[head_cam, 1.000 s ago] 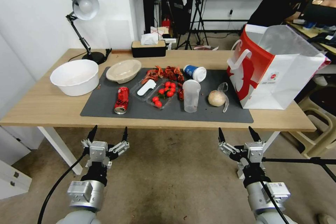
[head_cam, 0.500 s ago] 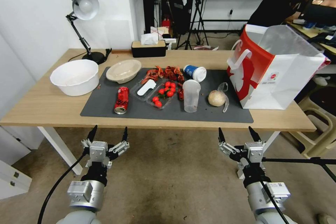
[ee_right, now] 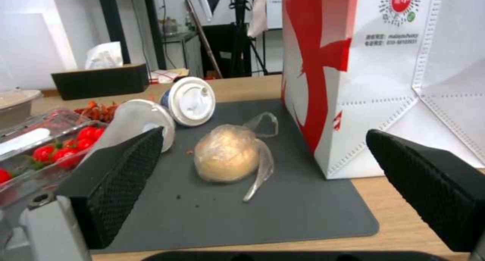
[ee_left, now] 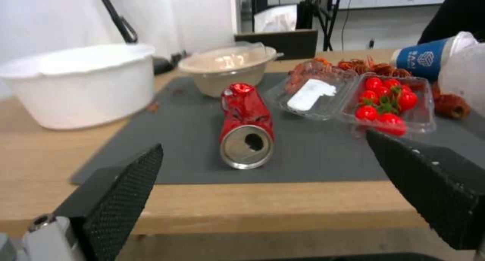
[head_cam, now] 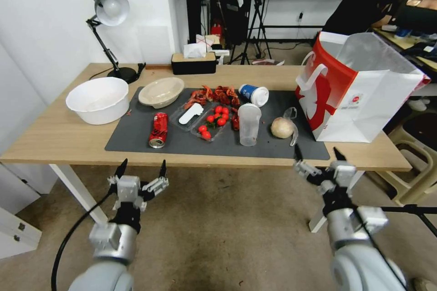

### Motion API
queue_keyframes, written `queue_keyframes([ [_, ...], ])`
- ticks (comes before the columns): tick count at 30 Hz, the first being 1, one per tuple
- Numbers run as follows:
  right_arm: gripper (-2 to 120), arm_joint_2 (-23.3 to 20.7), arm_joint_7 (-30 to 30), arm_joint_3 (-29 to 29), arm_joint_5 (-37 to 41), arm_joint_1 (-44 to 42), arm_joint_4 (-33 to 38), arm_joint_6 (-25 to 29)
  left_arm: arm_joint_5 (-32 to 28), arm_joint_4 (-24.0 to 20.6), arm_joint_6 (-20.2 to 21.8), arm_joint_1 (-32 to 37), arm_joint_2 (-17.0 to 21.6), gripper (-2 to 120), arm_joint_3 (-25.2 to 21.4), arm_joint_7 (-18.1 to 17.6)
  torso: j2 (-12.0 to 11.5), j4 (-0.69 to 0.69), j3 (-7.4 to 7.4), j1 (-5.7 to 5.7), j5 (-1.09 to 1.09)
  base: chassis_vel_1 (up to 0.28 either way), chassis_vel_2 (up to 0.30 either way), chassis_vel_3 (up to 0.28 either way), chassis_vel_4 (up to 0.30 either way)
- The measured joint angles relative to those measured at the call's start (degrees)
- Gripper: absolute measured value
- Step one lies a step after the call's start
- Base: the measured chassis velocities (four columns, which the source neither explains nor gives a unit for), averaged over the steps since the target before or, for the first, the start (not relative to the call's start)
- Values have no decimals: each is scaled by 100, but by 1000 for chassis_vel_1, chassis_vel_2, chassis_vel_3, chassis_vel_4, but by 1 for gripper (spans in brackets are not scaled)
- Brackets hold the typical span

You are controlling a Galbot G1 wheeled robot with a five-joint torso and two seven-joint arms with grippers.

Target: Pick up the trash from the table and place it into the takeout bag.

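Right end effector (head_cam: 319, 153): fingers spread wide, empty, at the near edge of the bench (head_cam: 59, 136), in front of the beige ball in clear wrap (head_cam: 282, 127) and the takeout bag (head_cam: 364, 100).
Left end effector (head_cam: 142, 169): fingers spread wide, empty, below the bench's near edge, in line with the crushed red can (head_cam: 158, 130).

Bench contents, on the dark grey mat (head_cam: 136, 143):
- Crushed red can, lying on its side, open end toward the robot.
- Beige shallow bowl (head_cam: 160, 92), at the mat's far left corner.
- Blue paper cup with white lid (head_cam: 253, 94), lying on its side, just behind the clear plastic cup.
- Clear plastic cup (head_cam: 248, 124), lying on its side, between the tomato tray and the wrapped ball.
- Beige ball in clear wrap, near the bag's base, apart from it.
- Clear tray of cherry tomatoes (head_cam: 213, 122), beside a second clear tray holding a white piece (head_cam: 190, 113); red crayfish shells (head_cam: 214, 94) behind them.

Takeout bag: upright, mouth open, at the right end of the bench, partly on the mat.
Off the mat: white basin (head_cam: 97, 99) at left.
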Motion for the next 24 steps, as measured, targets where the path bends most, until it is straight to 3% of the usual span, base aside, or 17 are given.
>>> queue_keyframes([
  [2,100,-26,87,28,181,65,0,-160,-273,39,651,-392,-80,100,-10,8,-1,-5,1,2,1,0,0,0,0],
  [5,100,-136,183,-95,376,130,-81,-146,-358,52,854,-502,-100,100,-12,13,-1,-7,1,1,1,0,0,0,0],
  [6,100,-191,217,-165,459,183,-118,-131,-362,58,825,-498,-104,100,-15,15,0,-2,1,1,4,0,0,0,0],
  [14,100,-697,441,-584,1283,969,-577,-157,-360,173,412,-430,-122,100,-56,63,0,-3,0,1,2,0,0,0,0],
  [24,100,-959,1038,-1269,2110,2044,-1236,-474,-260,268,269,-410,-228,100,-83,95,1,-4,1,1,1,0,0,0,0],
])
